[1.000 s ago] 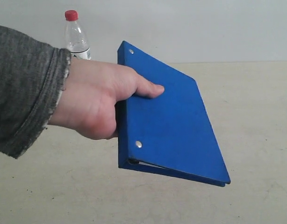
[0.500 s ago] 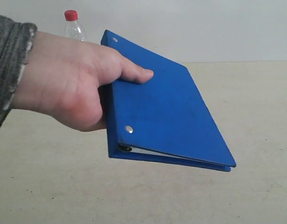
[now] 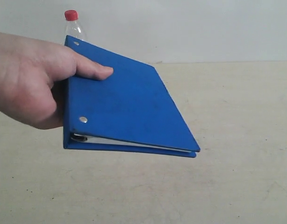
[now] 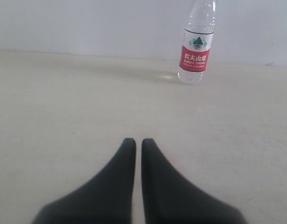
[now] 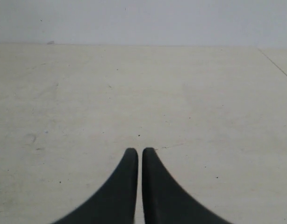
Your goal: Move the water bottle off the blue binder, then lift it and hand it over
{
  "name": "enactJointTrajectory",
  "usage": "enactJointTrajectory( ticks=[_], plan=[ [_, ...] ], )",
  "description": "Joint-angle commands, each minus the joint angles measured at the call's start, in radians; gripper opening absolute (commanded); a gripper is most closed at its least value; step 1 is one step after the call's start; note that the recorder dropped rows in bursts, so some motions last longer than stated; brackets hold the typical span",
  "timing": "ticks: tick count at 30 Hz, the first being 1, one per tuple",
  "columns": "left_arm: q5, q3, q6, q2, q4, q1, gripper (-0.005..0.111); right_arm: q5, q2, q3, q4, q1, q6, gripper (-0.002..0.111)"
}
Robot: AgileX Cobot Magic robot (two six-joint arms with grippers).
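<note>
The left gripper, pictured from its own wrist camera: two matte black fingers, plain-surfaced, each broad at the root and sweeping in a concave curve to a narrow, rounded tip; their inner faces run straight and parallel, with a thin pale seam between them; the roots go soft and blurred nearest the lens. The right gripper, from the other wrist camera, is its twin: the same matte black; the same flared, horn-like fingers tapering to blunt tips; the same straight inner faces and slender seam.
</note>
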Motion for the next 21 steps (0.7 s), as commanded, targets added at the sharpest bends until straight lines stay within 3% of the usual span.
enactJointTrajectory(
  ticks=[1, 12, 15, 21],
  plan=[
    [-0.011, 0.004, 0.004, -0.001, -0.002, 0.002, 0.004, -0.001, -0.004, -0.002, 0.008, 0.002, 0.001, 0.001],
    [-0.011, 0.004, 0.004, -0.001, -0.010, 0.002, 0.004, -0.001, -0.004, -0.002, 0.008, 0.002, 0.001, 0.001],
    [-0.038, 0.004, 0.094, -0.001, -0.195, 0.002, 0.004, -0.001, -0.004, -0.002, 0.008, 0.002, 0.001, 0.001],
    [-0.014, 0.004, 0.215, -0.001, -0.216, 0.002, 0.004, -0.001, -0.004, -0.002, 0.008, 0.002, 0.001, 0.001]
  ],
)
